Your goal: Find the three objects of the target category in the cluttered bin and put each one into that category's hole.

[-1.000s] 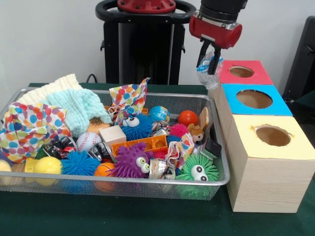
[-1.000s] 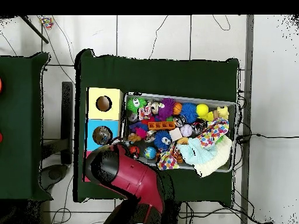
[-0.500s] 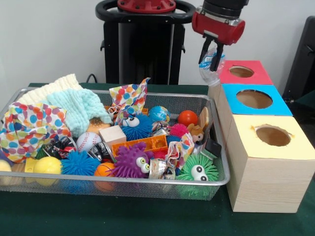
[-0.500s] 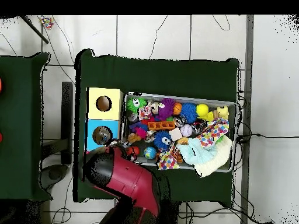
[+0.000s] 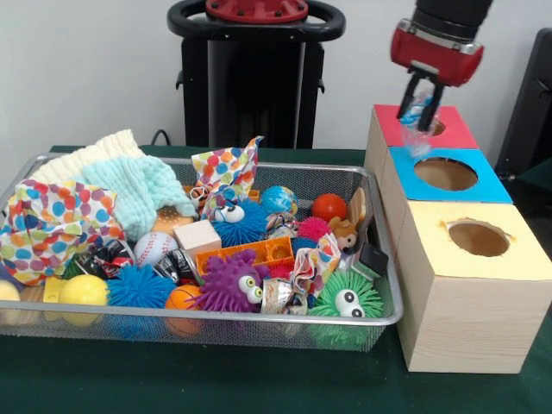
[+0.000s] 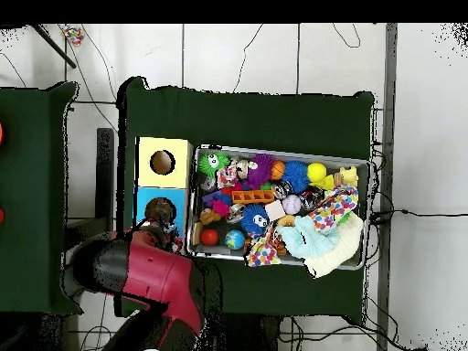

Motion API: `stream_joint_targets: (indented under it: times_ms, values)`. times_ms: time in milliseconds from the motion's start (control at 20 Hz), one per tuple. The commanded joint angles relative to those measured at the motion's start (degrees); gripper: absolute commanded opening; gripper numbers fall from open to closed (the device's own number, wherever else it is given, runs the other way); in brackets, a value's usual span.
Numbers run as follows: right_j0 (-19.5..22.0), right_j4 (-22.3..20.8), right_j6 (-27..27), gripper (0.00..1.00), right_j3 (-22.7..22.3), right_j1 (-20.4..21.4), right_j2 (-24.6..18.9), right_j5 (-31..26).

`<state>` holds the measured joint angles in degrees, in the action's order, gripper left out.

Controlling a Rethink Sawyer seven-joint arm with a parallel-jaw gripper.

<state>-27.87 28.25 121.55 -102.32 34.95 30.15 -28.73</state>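
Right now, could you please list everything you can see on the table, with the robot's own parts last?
Wire bin: one, silver mesh, on the green table.
Boxes: three wooden, in a row beside the bin; yellow-topped box, blue-topped box, red-topped box, each with a round hole.
Spiky toys with eyes: purple one, green one, blue one.
Balls: red ball, yellow ball, baseball, globe ball.
Orange brick: one, mid-bin.
Cloths: mint knit cloth, polka-dot cloth, at the bin's left end.
Clear crinkly wrapper: one, held above the red-topped box.
Claw: one, red and black, shut on the wrapper.
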Motion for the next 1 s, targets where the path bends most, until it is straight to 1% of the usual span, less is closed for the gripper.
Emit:
stream_joint_targets:
  times_ms: [50,200,350,450,650,800,1000]
  values:
    - [-2.1,3.2,19.7,0.0,4.4,-5.7,-4.5,-6.0]
    - [-1.8,2.8,19.5,0.0,4.1,-5.0,-4.6,-6.8]
    - [-1.8,1.9,19.5,0.0,4.4,-4.6,-3.6,-8.3]
    - [-1.0,1.8,19.0,0.0,4.5,-4.5,-4.2,-9.1]
    - [1.5,2.6,16.3,0.0,3.2,-5.4,-7.6,-5.3]
    - [2.0,2.2,15.7,0.0,3.0,-6.1,-8.1,-4.7]
    - [1.7,2.2,16.6,0.0,3.1,-8.4,-8.3,-2.3]
